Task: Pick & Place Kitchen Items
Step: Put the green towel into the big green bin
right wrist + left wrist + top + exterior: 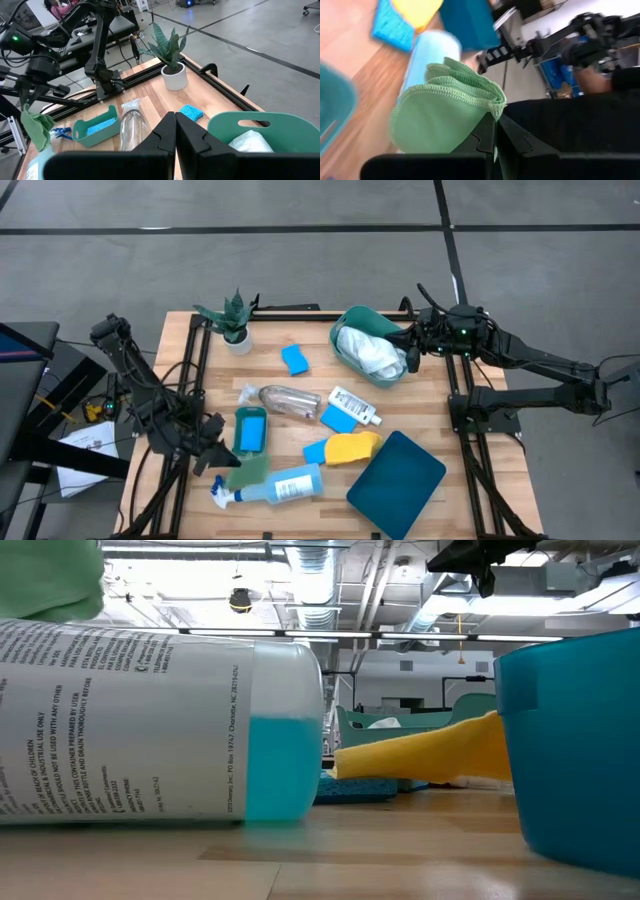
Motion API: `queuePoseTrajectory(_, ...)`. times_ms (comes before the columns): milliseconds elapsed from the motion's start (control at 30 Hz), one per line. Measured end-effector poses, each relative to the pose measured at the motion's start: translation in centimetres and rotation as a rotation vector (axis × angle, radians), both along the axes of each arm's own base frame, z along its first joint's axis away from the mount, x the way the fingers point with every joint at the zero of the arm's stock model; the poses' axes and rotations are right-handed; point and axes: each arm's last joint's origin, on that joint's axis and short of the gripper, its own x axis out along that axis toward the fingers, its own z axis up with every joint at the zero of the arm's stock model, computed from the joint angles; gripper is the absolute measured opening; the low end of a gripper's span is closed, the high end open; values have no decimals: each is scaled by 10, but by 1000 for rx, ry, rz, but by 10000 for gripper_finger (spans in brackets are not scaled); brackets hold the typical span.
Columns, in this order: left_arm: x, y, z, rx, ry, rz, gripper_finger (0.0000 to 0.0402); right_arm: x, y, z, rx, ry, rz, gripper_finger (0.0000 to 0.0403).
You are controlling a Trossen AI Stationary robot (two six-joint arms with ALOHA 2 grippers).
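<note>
High view: left fingers (228,461) grasp green cloth (247,471); right fingers (409,348) clenched over tub rim (343,318).

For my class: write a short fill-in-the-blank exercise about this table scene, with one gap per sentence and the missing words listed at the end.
1. The left gripper is shut on a cloth whose colour is ____.
2. The white cloth lies inside the green ____.
3. The spray bottle is not upright; it is lying on its ____.
4. The right gripper hovers at the tub's rim with its fingers ____.

Missing words: green; tub; side; shut
</note>
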Motion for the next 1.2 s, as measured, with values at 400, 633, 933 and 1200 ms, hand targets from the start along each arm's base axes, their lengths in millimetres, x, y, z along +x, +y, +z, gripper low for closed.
queuePoseTrajectory(400,24,17,20,93,-235,88,0,0,0,0,0,-2,4,0)
queuePoseTrajectory(633,31,26,28,153,-322,139,0,3,4,8,25,-101,137,0)
queuePoseTrajectory(933,54,37,38,278,-443,248,0,6,10,21,33,-230,195,14)
queuePoseTrajectory(1200,92,36,57,452,-470,234,0,6,10,25,36,-276,203,80)
